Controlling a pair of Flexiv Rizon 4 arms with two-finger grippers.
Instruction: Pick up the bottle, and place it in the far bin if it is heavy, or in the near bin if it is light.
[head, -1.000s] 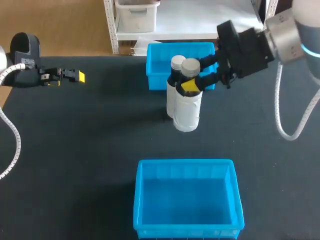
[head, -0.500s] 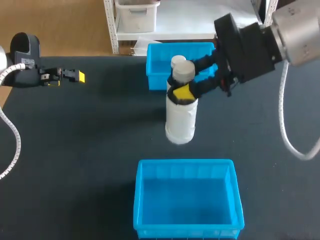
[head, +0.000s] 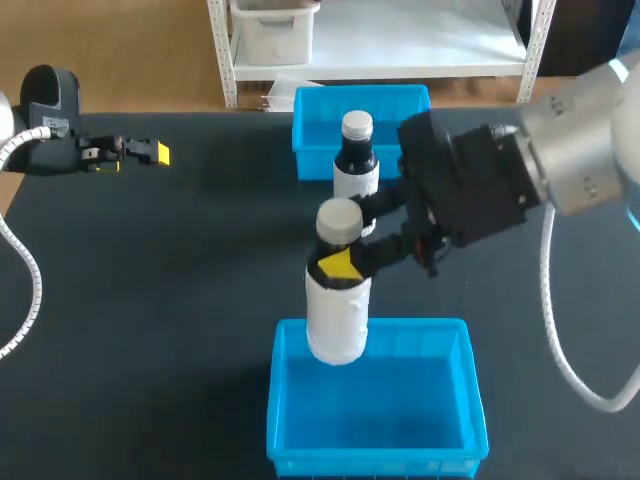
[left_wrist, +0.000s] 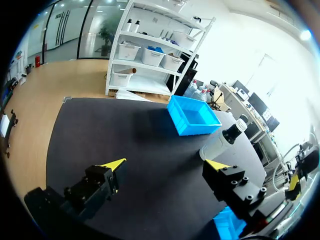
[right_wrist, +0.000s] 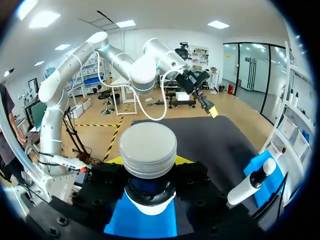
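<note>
The left arm (head: 40, 140) comes in low over the black table (head: 180, 300), far to the left of the near bin (head: 474, 395) and well beyond it. The left gripper (head: 150, 152) is released: in the left wrist view its two yellow-tipped fingers (left_wrist: 114, 163) stand wide apart with only bare tabletop between them.

Above the near bin's far rim, toward its left corner, hangs the bottle (head: 338, 290), upright, white-wrapped with a dark neck and a pale grey cap. Its base shows over the bin's rim in the head view; whether it touches the bin cannot be told. The right wrist view looks down at a slant on the cap (right_wrist: 149, 145), with the blue of the near bin directly under the bottle.

Beyond the near bin, between it and the far bin (head: 310, 110), a second bottle (head: 356, 160) stands upright on the table, just in front of the far bin's front wall. The far bin sits in line with the near bin at the table's far edge.

The right arm (head: 580, 150) reaches in from the right of the near bin, and the right gripper (head: 345, 262) is clenched on the bottle's neck just under the cap, one finger on each side, a yellow tip (head: 338, 265) facing the head camera.
</note>
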